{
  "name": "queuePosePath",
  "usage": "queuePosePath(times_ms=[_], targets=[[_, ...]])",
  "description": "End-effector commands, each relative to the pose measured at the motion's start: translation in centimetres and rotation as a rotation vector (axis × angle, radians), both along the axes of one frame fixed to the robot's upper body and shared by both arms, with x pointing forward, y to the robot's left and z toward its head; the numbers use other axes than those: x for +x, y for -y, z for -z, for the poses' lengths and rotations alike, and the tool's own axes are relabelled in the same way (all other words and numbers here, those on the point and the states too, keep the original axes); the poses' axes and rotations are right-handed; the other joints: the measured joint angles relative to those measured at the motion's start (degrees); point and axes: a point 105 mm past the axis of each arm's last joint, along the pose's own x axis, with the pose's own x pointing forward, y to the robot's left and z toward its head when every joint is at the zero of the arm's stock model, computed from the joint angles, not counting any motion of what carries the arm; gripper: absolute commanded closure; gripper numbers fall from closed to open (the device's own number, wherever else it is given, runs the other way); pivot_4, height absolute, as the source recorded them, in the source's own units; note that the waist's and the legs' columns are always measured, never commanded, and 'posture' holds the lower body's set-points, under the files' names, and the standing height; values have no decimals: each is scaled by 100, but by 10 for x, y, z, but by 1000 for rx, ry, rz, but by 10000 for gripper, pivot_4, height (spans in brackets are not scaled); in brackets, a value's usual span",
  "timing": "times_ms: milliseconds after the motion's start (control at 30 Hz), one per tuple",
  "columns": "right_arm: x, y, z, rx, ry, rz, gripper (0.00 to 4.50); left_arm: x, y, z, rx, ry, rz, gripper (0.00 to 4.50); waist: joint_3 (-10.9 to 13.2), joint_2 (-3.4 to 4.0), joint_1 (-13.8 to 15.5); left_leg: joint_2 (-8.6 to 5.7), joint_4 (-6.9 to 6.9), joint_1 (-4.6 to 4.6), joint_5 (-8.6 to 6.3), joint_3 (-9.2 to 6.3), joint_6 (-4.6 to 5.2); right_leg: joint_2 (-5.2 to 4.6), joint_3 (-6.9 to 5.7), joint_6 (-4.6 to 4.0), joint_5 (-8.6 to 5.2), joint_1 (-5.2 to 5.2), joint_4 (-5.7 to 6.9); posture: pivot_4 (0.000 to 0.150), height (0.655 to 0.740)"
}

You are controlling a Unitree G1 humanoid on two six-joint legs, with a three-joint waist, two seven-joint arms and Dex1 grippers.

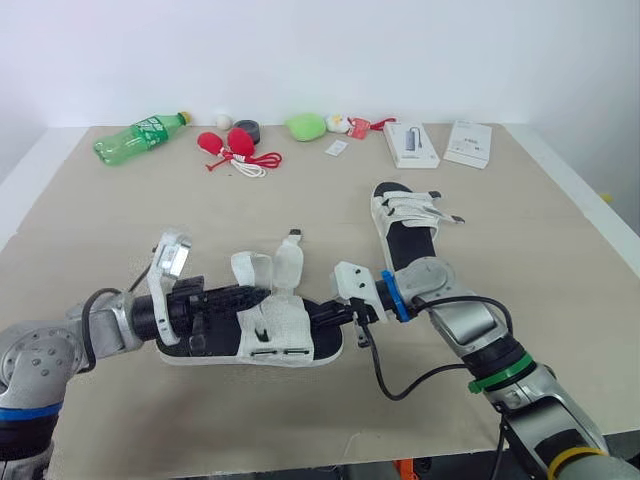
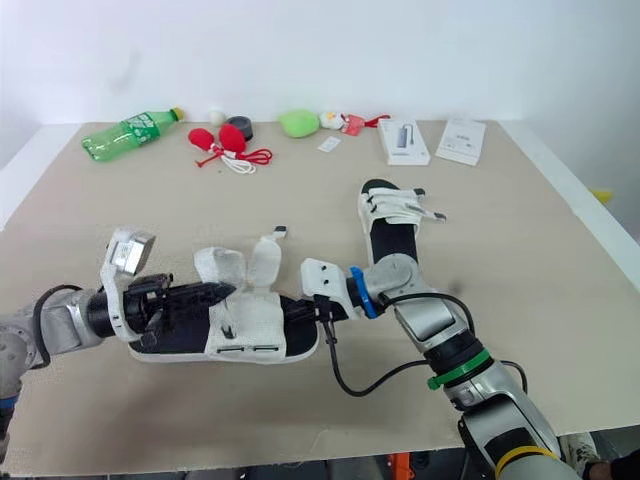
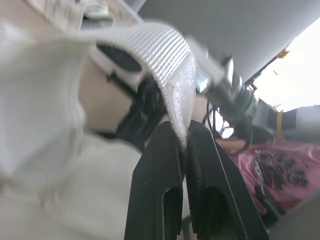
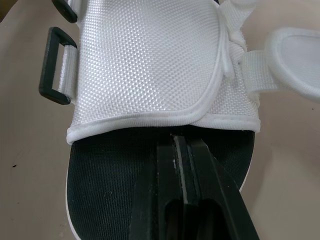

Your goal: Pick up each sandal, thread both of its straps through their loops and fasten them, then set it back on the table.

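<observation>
Left gripper (image 3: 184, 140): pinched tight on a strap (image 3: 165, 55) of the near sandal (image 1: 275, 335)
Right gripper (image 4: 182, 142): fingers closed, tips on its black footbed
Near sandal: flat on table (image 1: 150, 220), between both grippers
Bottle (image 1: 135, 138) label: too small to read

The left arm (image 1: 45, 360), at the lower left of the frame, has a silver-grey shell with a blue band (image 1: 20, 412), a looped black cable (image 1: 88, 325) and a white camera bracket (image 1: 168, 262) behind the black-fingered left claw (image 1: 262, 296). The right arm (image 1: 480, 330), at the lower right, is also silver-grey. It carries a blue ring (image 1: 393, 296), a green ring (image 1: 500, 375) and a yellow ring (image 1: 570, 458). A second black cable (image 1: 398, 397) trails behind the black right claw (image 1: 335, 314).
</observation>
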Motion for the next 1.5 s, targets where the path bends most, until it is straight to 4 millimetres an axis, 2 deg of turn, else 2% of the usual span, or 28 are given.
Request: queuePosePath(times_ms=[33, 367, 767, 1100, 1500], targets=[[4, 11, 14, -65, -19, 54, 45000, -2, -1, -3, 31, 2, 31, 44670, 0, 0, -3, 0, 0, 0, 0, 0, 0, 0, 1, 0, 1, 0, 0, 1500, 7400], [5, 12, 14, -63, -15, 69, 45000, -14, 9, 16, 152, -53, 100, 44670, 0, 0, -2, 0, 3, -7, -1, -4, -1, 2, 1, 0, 0, -5, 0, 1500, 7400], [6, 8, 14, -56, -12, 69, 45000, 1, 1, 29, 289, -47, -3, 44670, 0, 0, -5, 0, 3, -3, -1, -9, -1, 5, 1, -5, 5, -5, 0, 1500, 7400], [7, 6, 16, -57, -14, 64, 45000, -2, 9, 12, 308, 15, 33, 44670, 0, 0, -22, 0, 4, -3, -1, -18, -1, 11, 1, -6, 8, -4, 0, 1500, 7400], [8, 4, 17, -54, -15, 67, 45000, -10, 14, 12, 333, -32, 66, 44670, 0, 0, -34, 0, 5, -3, -1, -21, -1, 13, 1, -5, 8, -4, 0, 1500, 7400]])
